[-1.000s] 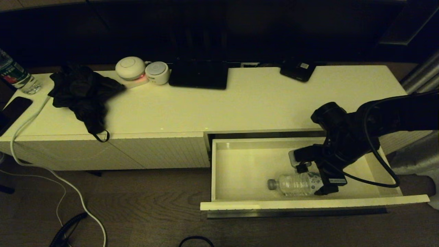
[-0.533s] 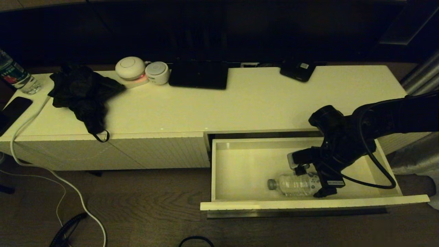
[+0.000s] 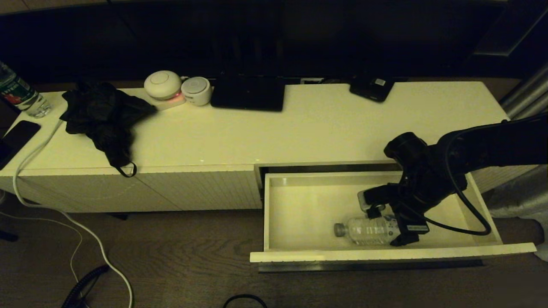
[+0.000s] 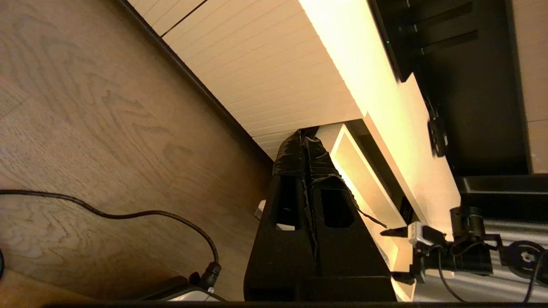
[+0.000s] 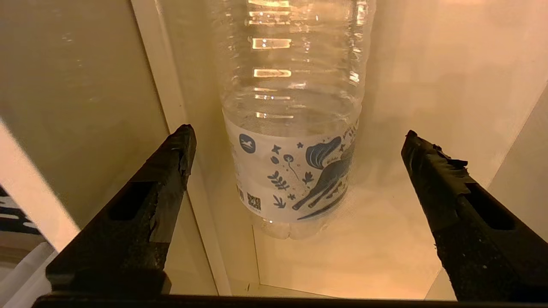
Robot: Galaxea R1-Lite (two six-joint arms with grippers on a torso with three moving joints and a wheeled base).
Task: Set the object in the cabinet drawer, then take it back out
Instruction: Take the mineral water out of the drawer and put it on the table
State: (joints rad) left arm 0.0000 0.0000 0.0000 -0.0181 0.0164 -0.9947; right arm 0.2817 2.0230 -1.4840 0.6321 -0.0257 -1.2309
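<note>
The small clear bottle (image 3: 368,230) lies on its side in the open white drawer (image 3: 299,205), near the front wall, with its cap pointing left. My right gripper (image 3: 388,224) is down inside the drawer at the bottle's base end. In the right wrist view it stands open (image 5: 297,132), one black finger on each side of the labelled base of the bottle (image 5: 295,128), not touching it. My left gripper (image 4: 304,141) is shut and empty, parked low over the floor in front of the cabinet, out of the head view.
On the cabinet top lie a black cloth (image 3: 102,115), two round white devices (image 3: 162,84), a black tablet (image 3: 248,93) and a dark device (image 3: 371,89). A red-green labelled bottle (image 3: 19,92) and a phone (image 3: 19,134) sit far left. A white cable (image 3: 64,222) trails across the floor.
My right arm has barely moved, keeping the open gripper around the bottle's base. The bottle and drawer have not moved.
</note>
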